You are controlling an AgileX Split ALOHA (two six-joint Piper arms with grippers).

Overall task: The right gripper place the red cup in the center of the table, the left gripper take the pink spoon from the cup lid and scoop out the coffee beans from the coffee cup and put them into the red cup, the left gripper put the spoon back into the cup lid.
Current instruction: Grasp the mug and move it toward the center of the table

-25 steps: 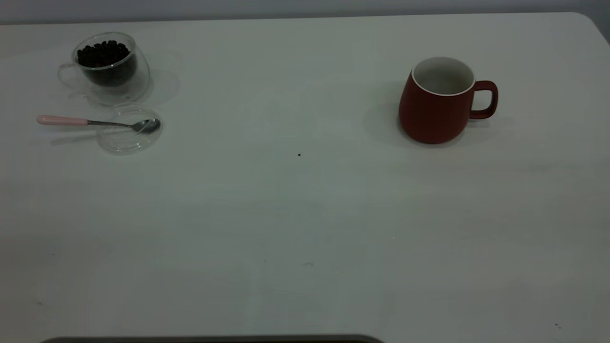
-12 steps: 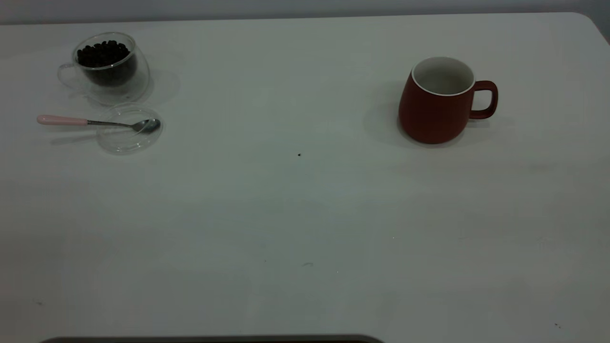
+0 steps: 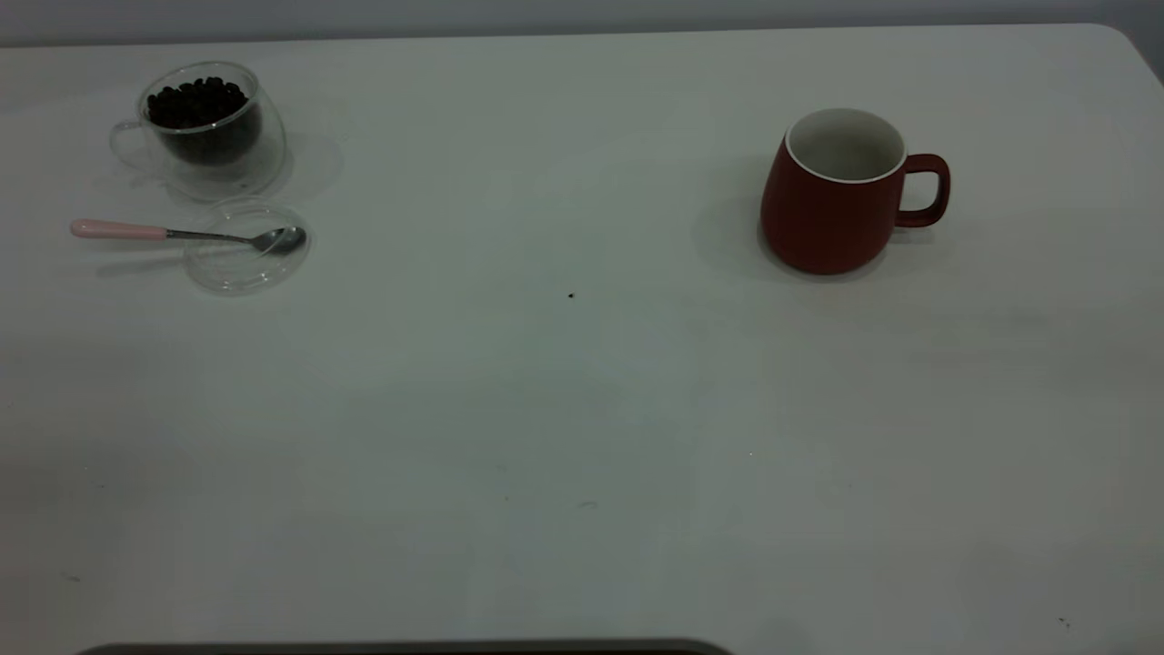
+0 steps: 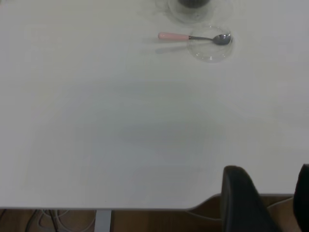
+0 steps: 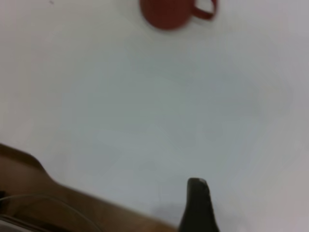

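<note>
The red cup [image 3: 837, 196] stands upright and empty at the right back of the table [image 3: 582, 409]; the right wrist view shows it far off [image 5: 169, 13]. The coffee cup [image 3: 211, 127], full of coffee beans [image 3: 195, 100], stands at the left back. In front of it the pink spoon [image 3: 118, 229] lies with its bowl in the cup lid [image 3: 245, 250], also seen in the left wrist view [image 4: 210, 43]. My left gripper [image 4: 269, 174] is open and empty by the table's near edge. My right gripper [image 5: 229, 208] shows one finger [image 5: 198, 205] with nothing against it, open and empty.
Neither gripper shows in the exterior view. A small dark speck [image 3: 571, 295] lies near the table's middle. A dark strip [image 3: 400, 648] runs along the front edge. The wall runs behind the table's back edge.
</note>
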